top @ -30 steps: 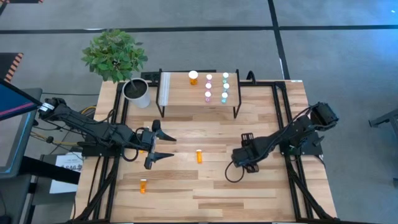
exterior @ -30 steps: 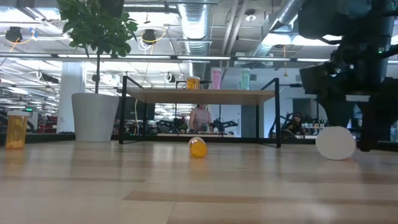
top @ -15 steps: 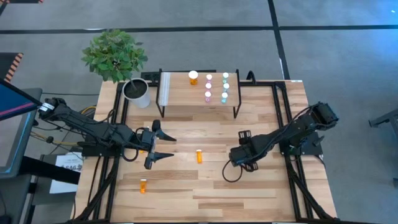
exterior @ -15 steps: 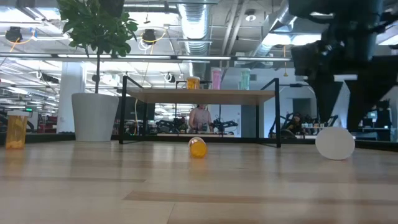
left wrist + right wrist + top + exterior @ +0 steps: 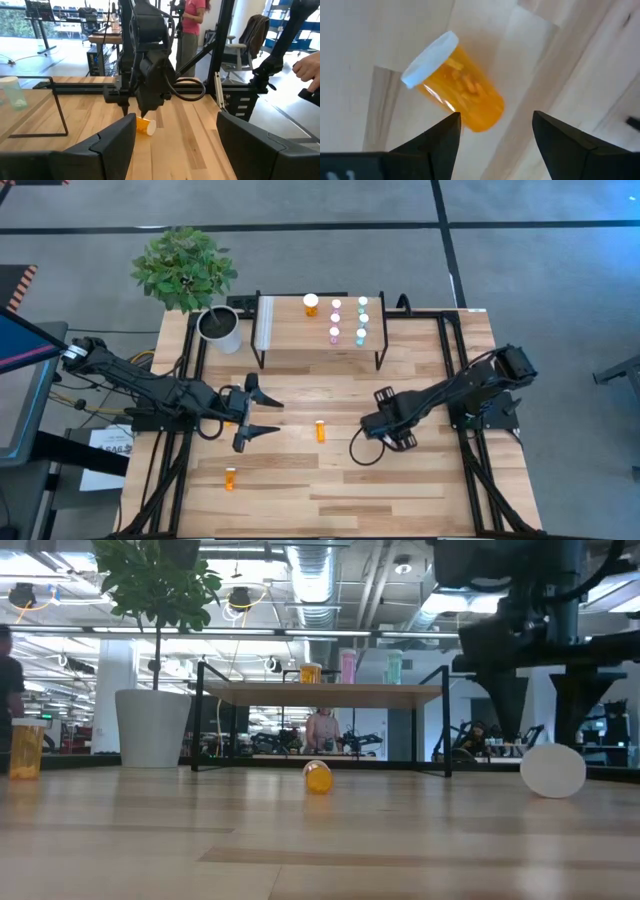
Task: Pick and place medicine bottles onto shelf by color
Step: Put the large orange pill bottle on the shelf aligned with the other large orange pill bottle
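While I watched from above, my left gripper (image 5: 262,420) was held high, well short of the shelf (image 5: 320,330), fingers spread wide and holding nothing. Farther from the shelf than that gripper, one orange bottle (image 5: 231,478) stood upright. Between the two grippers, a second orange bottle (image 5: 320,430) lay on its side on the table (image 5: 330,500). My right arm reached across with its elbow bent, and the right gripper (image 5: 391,420) hung over another orange bottle, jaws wide, gripping nothing. On the shelf stood an orange bottle, pink bottles (image 5: 335,320) and teal bottles (image 5: 362,318).
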Tool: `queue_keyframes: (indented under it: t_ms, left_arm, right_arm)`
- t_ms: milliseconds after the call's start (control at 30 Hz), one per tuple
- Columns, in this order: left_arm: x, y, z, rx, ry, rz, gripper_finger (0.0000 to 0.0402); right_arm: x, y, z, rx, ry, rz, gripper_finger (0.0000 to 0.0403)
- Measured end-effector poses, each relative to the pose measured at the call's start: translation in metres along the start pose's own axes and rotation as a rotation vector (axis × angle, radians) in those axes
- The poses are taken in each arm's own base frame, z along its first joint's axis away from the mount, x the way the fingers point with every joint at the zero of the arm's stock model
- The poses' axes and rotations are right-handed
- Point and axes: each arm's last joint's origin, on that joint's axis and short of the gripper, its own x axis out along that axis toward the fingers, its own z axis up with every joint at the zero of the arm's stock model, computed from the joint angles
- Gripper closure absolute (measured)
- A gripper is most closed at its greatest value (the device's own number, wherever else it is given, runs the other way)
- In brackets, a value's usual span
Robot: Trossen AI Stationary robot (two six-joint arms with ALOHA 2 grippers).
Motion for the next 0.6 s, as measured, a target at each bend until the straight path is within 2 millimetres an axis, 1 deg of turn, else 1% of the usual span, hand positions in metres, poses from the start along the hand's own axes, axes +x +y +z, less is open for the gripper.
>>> queue_keyframes:
  t_ms: [300,400,600]
  left_arm:
    - [0.004,0.0,-0.003,0.004,0.014,0.011,0.0136]
    - [0.007,0.0,-0.006,0.008,0.03,0.015,0.0136]
    - [0.009,-0.001,-0.006,0.006,0.023,0.007,0.0136]
  right_arm:
    - [0.008,0.008,0.007,-0.115,-0.001,0.025,0.0133]
    - [0.016,0.013,0.012,-0.145,0.004,0.026,0.0133]
    - [0.03,0.02,0.016,-0.154,0.067,0.028,0.0133]
